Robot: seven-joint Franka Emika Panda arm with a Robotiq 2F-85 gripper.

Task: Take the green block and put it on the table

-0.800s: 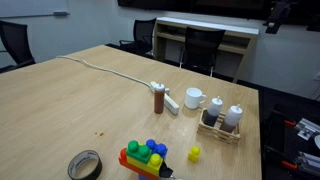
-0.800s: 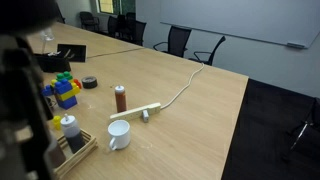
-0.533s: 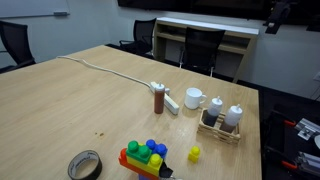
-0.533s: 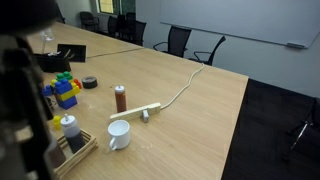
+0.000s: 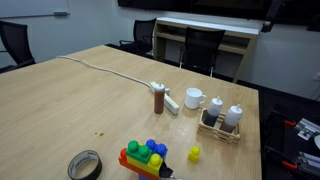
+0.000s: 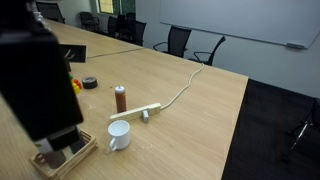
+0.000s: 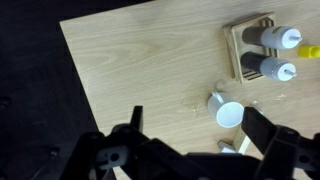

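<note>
The green block [image 5: 157,148] sits on top of a stack of red, yellow and blue blocks [image 5: 142,158] near the table's front edge in an exterior view. In the wrist view the block is out of frame. My gripper [image 7: 200,125] is open and empty, high above the table. It looks down on a white mug [image 7: 230,111] and a wooden tray of bottles [image 7: 240,52]. My arm's dark body [image 6: 40,85] fills the left of an exterior view and hides most of the stack there.
A brown bottle [image 5: 159,99], white mug [image 5: 194,98], power strip [image 5: 166,98] with cable and the bottle tray [image 5: 221,131] stand mid-table. A tape roll [image 5: 85,165] and small yellow block [image 5: 194,153] lie near the stack. Chairs stand behind the table.
My arm has shifted a little in an exterior view and now covers most of the block stack there. The dark part at the top right of the other view has barely moved.
</note>
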